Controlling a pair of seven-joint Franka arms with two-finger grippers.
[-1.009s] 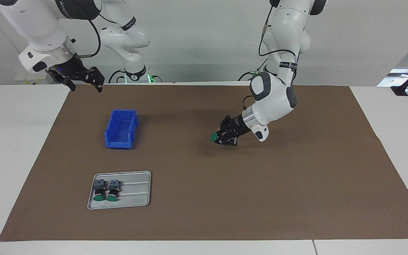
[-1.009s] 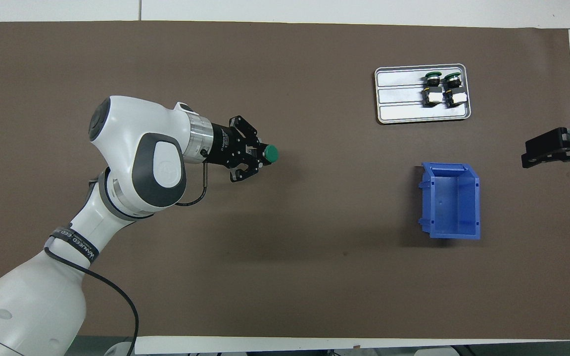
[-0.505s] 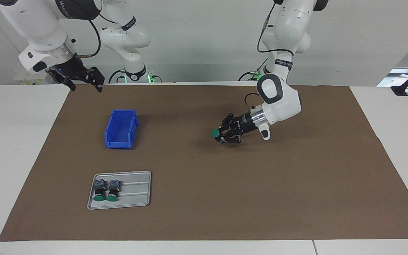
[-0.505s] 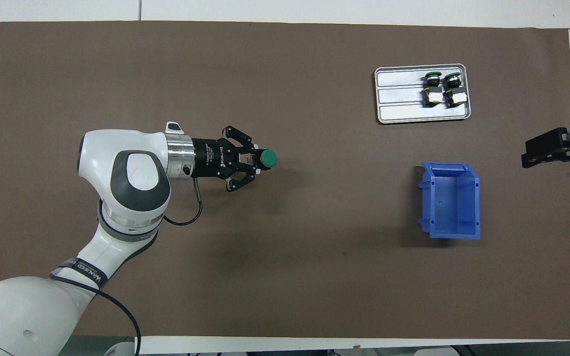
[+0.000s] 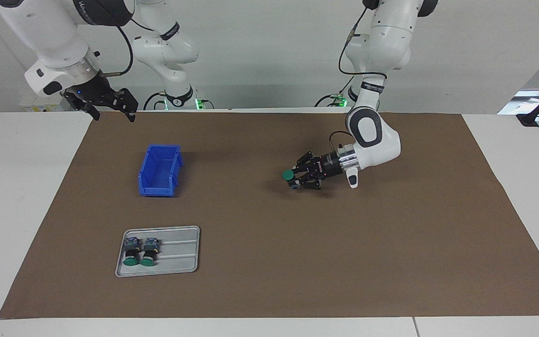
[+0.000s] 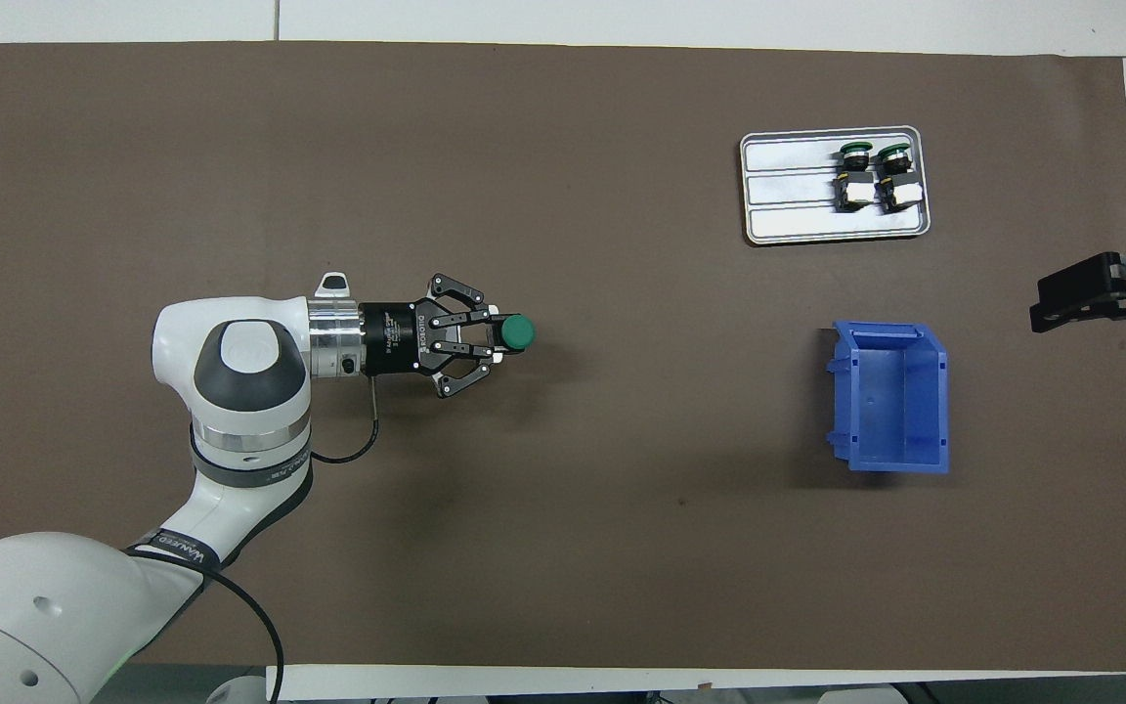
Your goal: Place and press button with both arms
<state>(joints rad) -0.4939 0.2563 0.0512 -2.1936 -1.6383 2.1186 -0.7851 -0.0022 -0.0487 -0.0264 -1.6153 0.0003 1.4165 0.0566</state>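
Observation:
My left gripper (image 5: 296, 178) (image 6: 497, 337) is shut on a green-capped button (image 5: 288, 175) (image 6: 519, 332). It holds the button roughly upright just above the brown mat near the table's middle, the green cap pointing up. Two more buttons (image 5: 140, 252) (image 6: 874, 176) alike lie side by side in a silver tray (image 5: 180, 252) (image 6: 788, 191). My right gripper (image 5: 110, 105) (image 6: 1096, 293) waits raised over the mat's edge at the right arm's end.
A blue open bin (image 5: 159, 169) (image 6: 890, 396) stands on the mat, nearer to the robots than the tray. The green-lit bases (image 5: 171, 42) of my own two arms stand at the robots' end of the table. The brown mat (image 5: 269, 281) covers most of the table.
My left arm has lowered and turned its wrist, so the gripper now lies level, and the held button has sunk closer to the mat. The right arm has not moved.

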